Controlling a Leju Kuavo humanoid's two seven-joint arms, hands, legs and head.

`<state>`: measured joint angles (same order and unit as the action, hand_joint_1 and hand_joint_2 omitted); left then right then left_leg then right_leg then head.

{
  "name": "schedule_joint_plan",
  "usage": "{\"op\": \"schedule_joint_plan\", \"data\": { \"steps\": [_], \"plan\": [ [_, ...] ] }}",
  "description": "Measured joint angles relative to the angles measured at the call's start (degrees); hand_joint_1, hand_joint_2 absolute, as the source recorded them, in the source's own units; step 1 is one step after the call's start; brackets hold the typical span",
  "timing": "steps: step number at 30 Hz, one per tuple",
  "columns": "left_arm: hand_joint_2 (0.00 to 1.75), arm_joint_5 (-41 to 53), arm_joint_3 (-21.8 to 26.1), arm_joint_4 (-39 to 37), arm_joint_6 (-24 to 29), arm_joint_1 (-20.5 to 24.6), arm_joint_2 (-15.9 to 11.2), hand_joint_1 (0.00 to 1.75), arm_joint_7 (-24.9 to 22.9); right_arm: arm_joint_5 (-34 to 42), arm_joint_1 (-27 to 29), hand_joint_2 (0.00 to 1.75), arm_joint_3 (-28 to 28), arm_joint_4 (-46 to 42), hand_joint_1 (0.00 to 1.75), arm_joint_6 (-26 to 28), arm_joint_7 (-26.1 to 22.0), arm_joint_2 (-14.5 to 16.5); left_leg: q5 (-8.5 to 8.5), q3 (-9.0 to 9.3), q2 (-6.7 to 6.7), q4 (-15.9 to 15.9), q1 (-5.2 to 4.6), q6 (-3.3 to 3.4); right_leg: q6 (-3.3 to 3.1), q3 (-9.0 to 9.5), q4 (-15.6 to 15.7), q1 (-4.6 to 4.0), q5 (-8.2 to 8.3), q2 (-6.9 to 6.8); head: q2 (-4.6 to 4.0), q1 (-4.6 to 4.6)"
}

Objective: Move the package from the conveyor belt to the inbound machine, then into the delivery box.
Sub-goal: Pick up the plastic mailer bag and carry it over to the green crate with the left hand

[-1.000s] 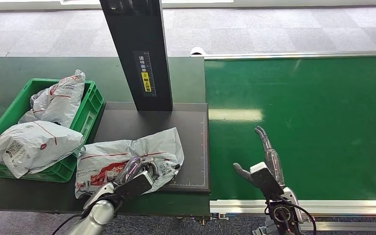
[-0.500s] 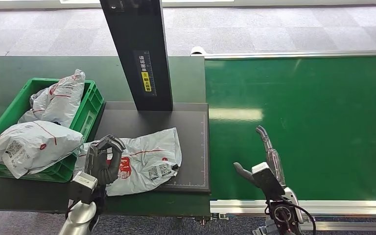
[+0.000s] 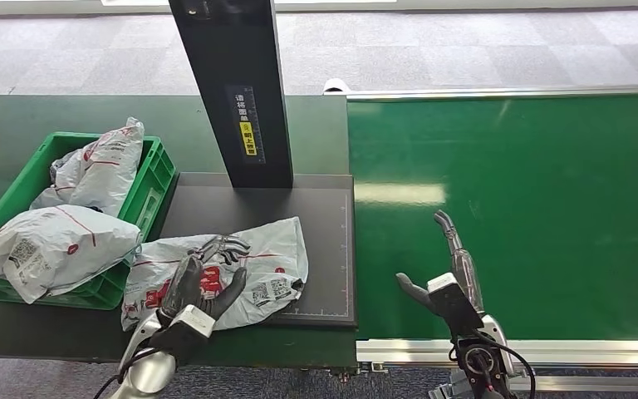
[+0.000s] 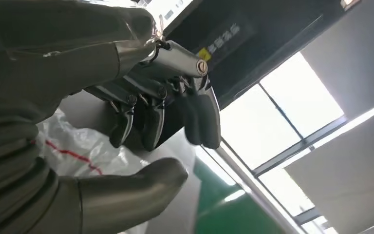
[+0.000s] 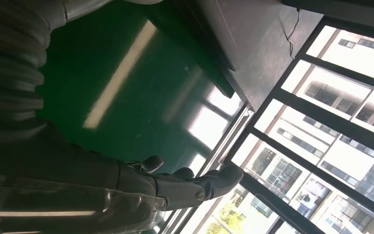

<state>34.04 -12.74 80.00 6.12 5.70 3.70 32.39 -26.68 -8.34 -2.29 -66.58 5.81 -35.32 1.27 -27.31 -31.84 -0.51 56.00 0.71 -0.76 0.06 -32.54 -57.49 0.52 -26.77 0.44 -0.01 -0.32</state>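
Observation:
A crumpled white package (image 3: 267,256) with red print and labels lies on the dark plate (image 3: 216,208) of the inbound machine, its left end hanging over the plate's edge. My left hand (image 3: 198,287) lies over the package's near left part, fingers open in the air above it. In the left wrist view the fingers (image 4: 195,107) curl above the thumb (image 4: 126,190) with a gap between them, and the package (image 4: 73,146) shows behind. My right hand (image 3: 451,278) hovers open over the near edge of the green conveyor belt (image 3: 532,191), holding nothing; in the right wrist view its fingers (image 5: 195,183) are stretched out.
A green delivery box (image 3: 156,179) stands left of the plate with several white packages in it, one bulging over its near rim. The machine's black post (image 3: 241,91) rises at the back of the plate. The belt's metal edge (image 3: 515,349) runs along the front.
My left hand, raised with curled fingers at the package's left end half a second ago, has opened in the air above the package. The right hand has not moved.

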Motion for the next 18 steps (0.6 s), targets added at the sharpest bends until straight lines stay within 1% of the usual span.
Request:
{"op": "schedule_joint_plan", "data": {
  "steps": [4,13,18],
  "plan": [
    [1.75,6.09,-1.07,-3.10,0.37,0.38,-0.25,0.00,-3.15,-0.17,0.00,1.75,0.00,0.00,0.00,-0.44,0.00,0.00,0.00,0.00,0.02,0.00,0.00,0.00,0.00,-0.01,0.00,0.00,0.00,0.00,-0.01,0.00],
    [1.75,7.31,-1.44,-6.29,0.26,0.87,-0.55,0.00,-4.09,-0.26,-0.01,1.75,0.00,0.00,0.00,-0.56,0.00,-0.02,0.00,-0.02,0.02,0.00,0.00,0.00,0.00,-0.02,0.00,0.00,0.00,0.00,0.00,0.01],
    [1.75,9.78,-1.79,-7.94,0.25,1.77,-0.74,0.00,-6.52,-0.57,-0.01,1.75,0.00,0.01,0.00,-0.84,0.00,-0.02,0.00,-0.02,0.01,0.00,0.00,0.00,0.00,-0.02,0.00,0.00,0.00,0.00,0.00,0.01]
  ]
}}
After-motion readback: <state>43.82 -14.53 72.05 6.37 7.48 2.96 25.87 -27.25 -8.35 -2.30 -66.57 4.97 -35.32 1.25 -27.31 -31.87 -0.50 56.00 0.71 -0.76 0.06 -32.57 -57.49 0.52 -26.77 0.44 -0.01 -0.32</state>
